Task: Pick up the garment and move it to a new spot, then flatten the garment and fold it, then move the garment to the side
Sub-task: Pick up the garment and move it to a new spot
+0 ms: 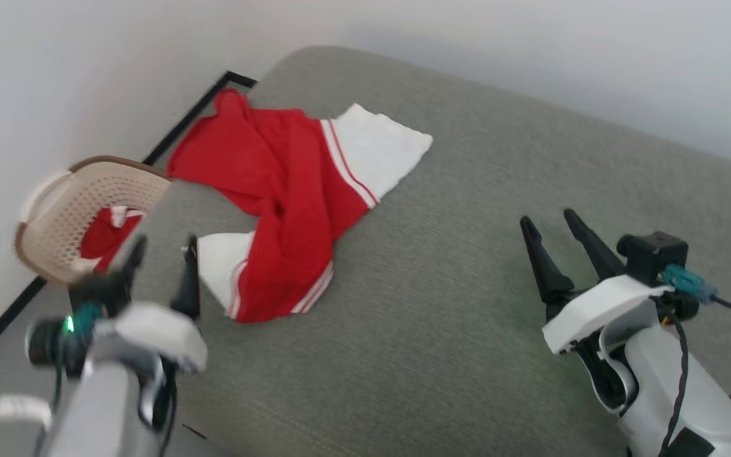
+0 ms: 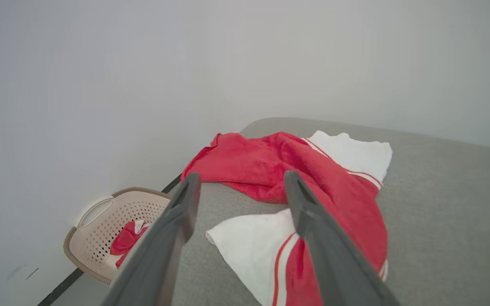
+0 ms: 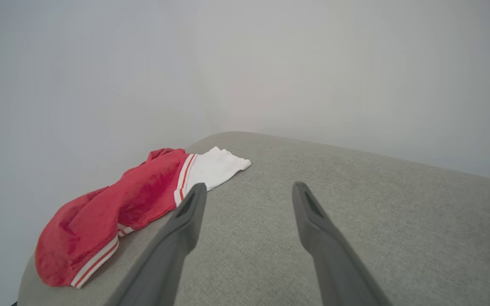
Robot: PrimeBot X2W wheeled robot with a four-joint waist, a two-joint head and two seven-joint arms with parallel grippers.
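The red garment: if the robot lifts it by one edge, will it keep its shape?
Probably not: the garment lies crumpled in soft folds, so it would likely droop from the pinched spot. It looks light, its white sleeve end lying thin and flat. Pushed, it may bunch up rather than slide on the textured grey surface.

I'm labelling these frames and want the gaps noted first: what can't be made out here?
- Left gripper: blurred in the head view; finger edges smeared.
- Red-and-white cloth in the beige perforated plastic basket: head view, table edge hides part; what it is, unclear.
- Soft bright-red garment with white sleeve ends: crumpled; its folds hide the neckline in every view.
- Grey fabric surface: cut off by the head view's right edge.
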